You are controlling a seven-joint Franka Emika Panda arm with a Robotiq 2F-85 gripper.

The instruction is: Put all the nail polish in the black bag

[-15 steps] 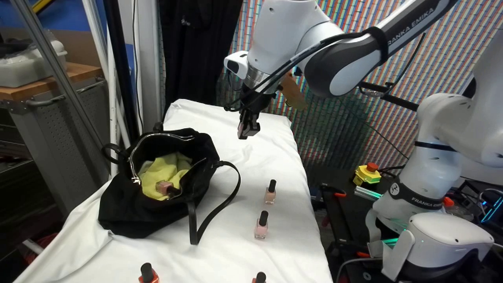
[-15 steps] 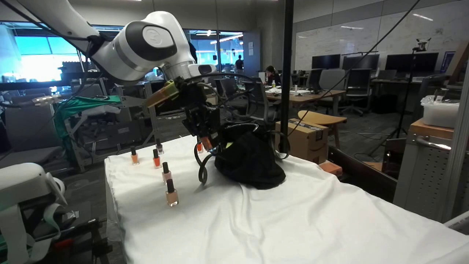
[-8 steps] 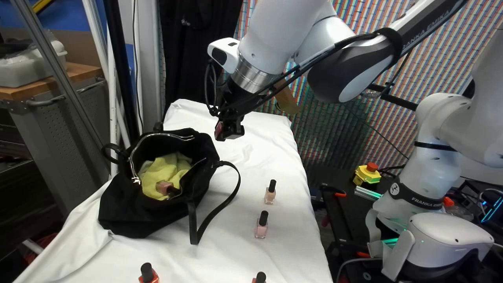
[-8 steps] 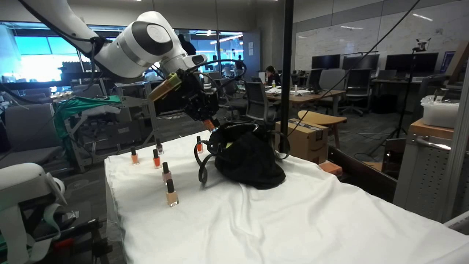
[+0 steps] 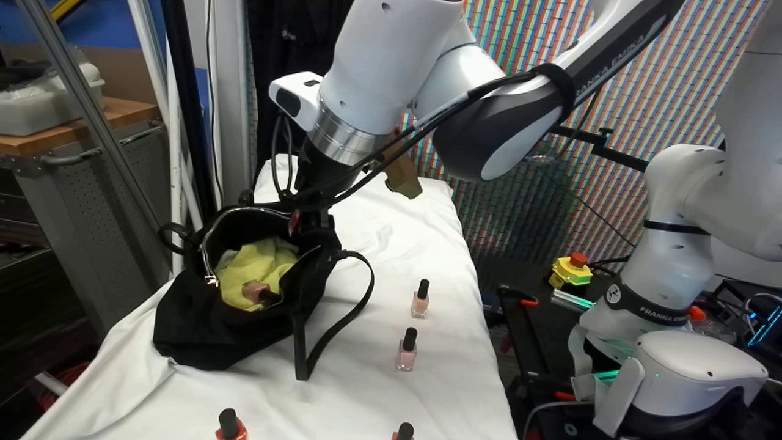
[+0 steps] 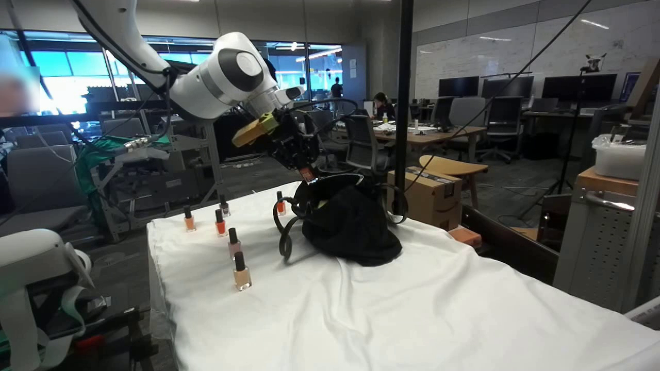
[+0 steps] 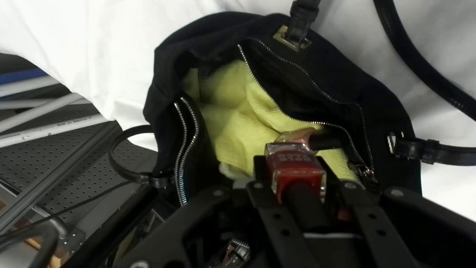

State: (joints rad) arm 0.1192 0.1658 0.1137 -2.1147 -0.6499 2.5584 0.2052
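On the desk (image 6: 438, 314), the black bag (image 6: 356, 229) is propped open, and near its rim the fingers (image 7: 366, 208) are clamped on a red polish bottle (image 7: 297, 167), so it's probably drop-off time: a nudge inward, then a release, is needed. The pink bottle (image 7: 302, 135) inside is partly blocked in the wrist view, and two desk bottles (image 5: 231, 428) are cut off in an exterior view.

And it's eight nail polish bottles (image 6: 242, 278) I'm counting: six out on one white cloth (image 6: 412, 314), one red bottle (image 7: 296, 175) right here in my one gripper (image 7: 293, 167), one pink bottle (image 5: 253, 291) inside one black bag (image 6: 356, 232), and two straps (image 7: 453, 153) on that bag!
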